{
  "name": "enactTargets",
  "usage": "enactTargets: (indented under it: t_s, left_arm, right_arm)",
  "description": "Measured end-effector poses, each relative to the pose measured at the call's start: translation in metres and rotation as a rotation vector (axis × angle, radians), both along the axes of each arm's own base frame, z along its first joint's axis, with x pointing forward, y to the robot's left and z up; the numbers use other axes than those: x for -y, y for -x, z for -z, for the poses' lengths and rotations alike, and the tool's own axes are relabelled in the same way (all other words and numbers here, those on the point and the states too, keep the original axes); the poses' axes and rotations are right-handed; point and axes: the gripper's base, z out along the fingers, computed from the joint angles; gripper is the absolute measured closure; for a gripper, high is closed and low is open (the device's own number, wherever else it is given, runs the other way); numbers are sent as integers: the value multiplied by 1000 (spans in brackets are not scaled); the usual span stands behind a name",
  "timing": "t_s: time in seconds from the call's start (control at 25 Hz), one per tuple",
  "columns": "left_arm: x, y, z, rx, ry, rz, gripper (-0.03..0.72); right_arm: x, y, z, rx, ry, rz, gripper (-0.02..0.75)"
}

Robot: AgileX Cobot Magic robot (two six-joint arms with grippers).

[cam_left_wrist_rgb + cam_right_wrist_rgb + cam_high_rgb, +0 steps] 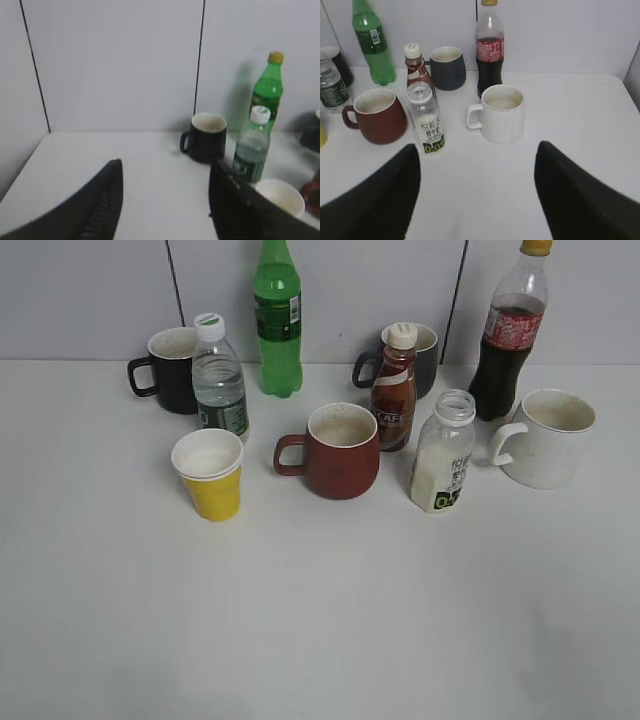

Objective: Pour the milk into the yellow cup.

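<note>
On the white table [320, 620], far left at the back, a black mug [170, 370] stands upright with its handle to the left. Just right of it stands a clear water bottle [218, 380] with a white cap. In front of that bottle stands the yellow cup [210, 474], upright, its white inside showing. A green soda bottle [277, 320] stands at the back wall, right of the water bottle.

At centre sits a red-brown mug [340, 452], upright, handle to the left. Just behind its right side stands a brown coffee bottle [394, 390] with a white cap, and behind that a dark grey mug [415, 358].

The milk bottle [443, 454] stands upright and capless just right of the coffee bottle, well apart from the yellow cup, with the red-brown mug between them. Behind it to the right stands a cola bottle [510, 335]; a white mug [545, 438] sits farthest right.

The left hand [165, 210] has its fingers apart, gripping nothing, held up well short of the black mug. The right hand [477, 200] has its fingers spread wide, unladen, in front of the milk bottle and white mug.
</note>
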Motion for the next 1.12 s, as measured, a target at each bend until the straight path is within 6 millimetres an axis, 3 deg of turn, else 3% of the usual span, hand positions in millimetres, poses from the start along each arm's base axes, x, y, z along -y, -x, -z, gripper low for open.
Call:
enactTargets:
  t_s: [0.04, 0.08, 0.28, 0.32, 0.44, 0.52, 0.6, 0.64, 0.72, 0.76, 0.84, 0.88, 0.92, 1.12]
  left_arm:
    - [0, 0, 0, 0, 0, 0, 269]
    - [2, -20, 4, 79, 4, 6, 272]
    - [6, -70, 23, 170, 4, 21, 273]
    - [8, -88, 27, 194, 3, 28, 274]
    - [13, -125, 50, 168, -22, 60, 274]
    - [15, -133, 57, 168, -22, 72, 275]
    - [20, -158, 84, 163, -9, 112, 276]
    - [20, -158, 84, 163, -9, 112, 276]
    - [23, -172, 110, 145, 5, 132, 276]
    - [25, -179, 134, 64, 4, 154, 276]
    - [26, -181, 143, 28, 3, 163, 276]
    - [31, -183, 169, -73, -7, 218, 276]
    - [34, -182, 180, -116, -12, 252, 276]
    - [49, -175, 204, -206, -59, 446, 276]
  right_arm:
    - [0, -10, 2, 7, -17, 6, 206]
    - [-1, -19, 4, 3, -37, 10, 204]
    - [-4, -62, 6, 55, -16, 0, 204]
    - [-6, -72, 6, 64, 4, -8, 204]
    - [-15, -103, 12, 75, 29, -30, 204]
    - [-23, -124, 21, 78, 42, -47, 210]
    - [-32, -145, 32, 90, 54, -57, 230]
    - [-38, -153, 38, 87, 61, -69, 240]
    - [-49, -169, 48, 120, 72, -84, 260]
    - [-55, -176, 56, 121, 90, -101, 264]
    - [-64, -187, 70, 141, 117, -124, 269]
    - [-67, -192, 78, 142, 133, -134, 269]
    - [-70, -197, 87, 131, 144, -144, 269]
    - [-78, -206, 117, 45, 115, -185, 272]
